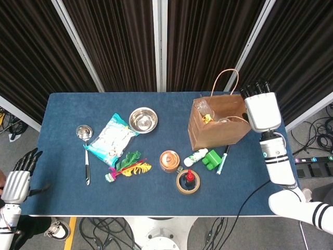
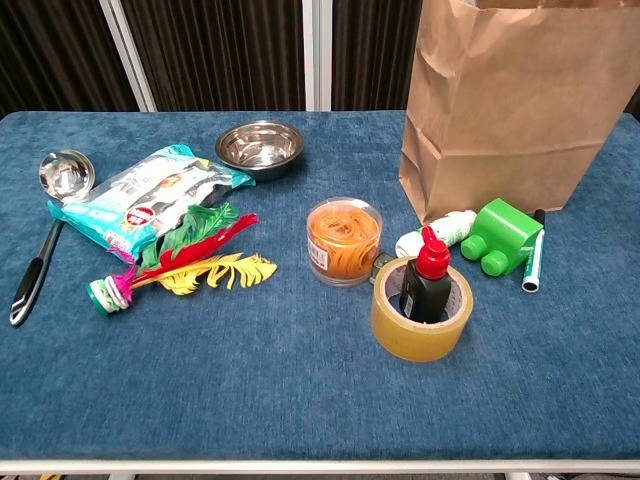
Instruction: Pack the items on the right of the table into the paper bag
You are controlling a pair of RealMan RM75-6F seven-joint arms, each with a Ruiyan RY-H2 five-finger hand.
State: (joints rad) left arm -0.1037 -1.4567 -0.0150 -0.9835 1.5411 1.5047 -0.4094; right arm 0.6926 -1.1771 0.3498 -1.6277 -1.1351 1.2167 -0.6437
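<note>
Bottle [image 2: 428, 275] stands inside tape roll [image 2: 418, 330], before paper bag [image 2: 510, 110].

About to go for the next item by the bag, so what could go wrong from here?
The right hand hangs beside the paper bag, so a careless descent might knock or tip it. The green block, white bottle and marker crowd the bag's base, so fingers may nudge neighbours. The red-capped bottle stands inside the tape roll, complicating either grasp.

Right hand [image 1: 261, 110] raised, empty; left hand [image 1: 17, 182] low, open
</note>
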